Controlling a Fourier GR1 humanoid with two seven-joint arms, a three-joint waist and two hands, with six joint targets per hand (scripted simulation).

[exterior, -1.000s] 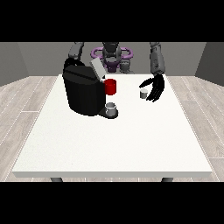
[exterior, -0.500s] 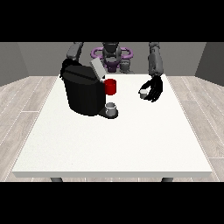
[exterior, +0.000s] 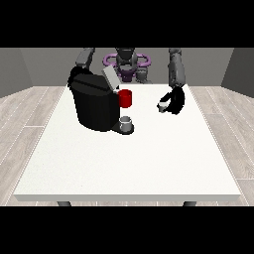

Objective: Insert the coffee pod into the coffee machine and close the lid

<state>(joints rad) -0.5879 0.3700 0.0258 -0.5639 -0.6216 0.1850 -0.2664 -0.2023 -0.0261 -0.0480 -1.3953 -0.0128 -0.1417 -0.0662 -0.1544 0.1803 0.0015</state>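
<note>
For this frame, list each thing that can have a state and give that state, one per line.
coffee machine: upright on the table, lid raised.
lid: open, tilted up.
coffee pod: outside the machine, at the hand at the view's right.
hand at the view's right: fingers curled round the coffee pod.
red pod holder: fixed to the machine.
grey cup: upright at the machine's front.

Black coffee machine (exterior: 94,106) sits upright at table's far left w/ grey lid (exterior: 110,78) tilted open. Small white coffee pod (exterior: 162,105) – well right of machine, in curled fingers of the hand at the view's right (exterior: 174,100).
</note>
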